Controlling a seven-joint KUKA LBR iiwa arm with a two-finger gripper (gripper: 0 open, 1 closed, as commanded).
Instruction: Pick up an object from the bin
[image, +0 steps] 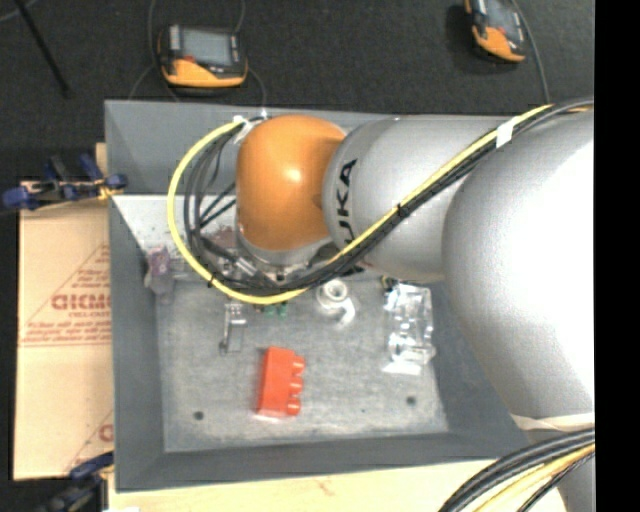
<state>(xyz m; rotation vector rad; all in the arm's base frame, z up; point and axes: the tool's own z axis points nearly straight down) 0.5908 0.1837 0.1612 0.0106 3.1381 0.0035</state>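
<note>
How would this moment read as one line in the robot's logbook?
arm: wrist over bin back-left | near wrist: white ring | front-centre: red block | right: clear plastic piece | grasp: cannot tell

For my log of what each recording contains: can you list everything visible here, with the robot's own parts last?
bin: one, grey metal, middle of the view
block: one, red, studs along one side, front middle of the bin floor
wrapper: one, clear and crumpled, right side of the floor
ring: one, white, centre, beside the arm
metal piece: one, grey, left of centre; loose or part of the robot, cannot tell
lump: one, grey-purple, by the left wall; kind unclear
handheld devices: two, orange and black, on the dark floor beyond the bin
arm: one, silver, from the right
wrist cover: one, orange, over the bin's back half
cables: yellow and black, looped round the cover
</note>
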